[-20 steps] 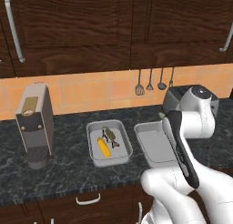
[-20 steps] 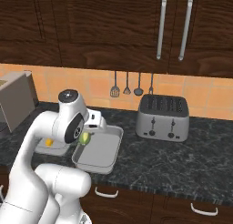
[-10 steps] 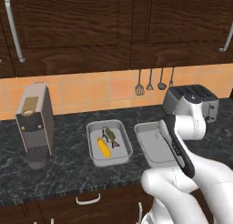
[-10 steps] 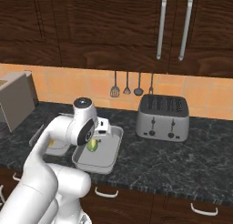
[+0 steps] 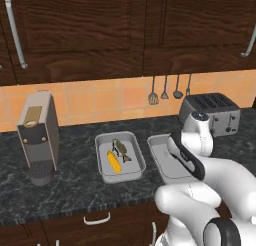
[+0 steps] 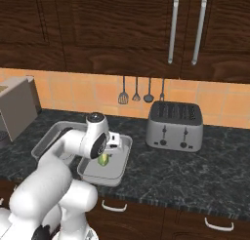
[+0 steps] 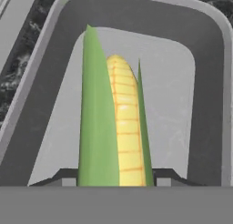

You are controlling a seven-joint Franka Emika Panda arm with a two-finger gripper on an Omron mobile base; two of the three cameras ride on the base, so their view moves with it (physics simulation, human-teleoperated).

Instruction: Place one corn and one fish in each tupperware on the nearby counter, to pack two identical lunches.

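Two grey tupperware trays sat side by side on the black counter. In the left tray lay a plain yellow corn w/ a dark fish just beside it. Over the right tray hung the gripper – its fingers were clamped on the husked corn, one on each side. Behind stood a toaster & off to the left a coffee machine.

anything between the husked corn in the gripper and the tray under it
Nothing visible. The yellow cob with green husk, held in the gripper, hangs over the bare floor of the right-hand shallow light-grey tray.
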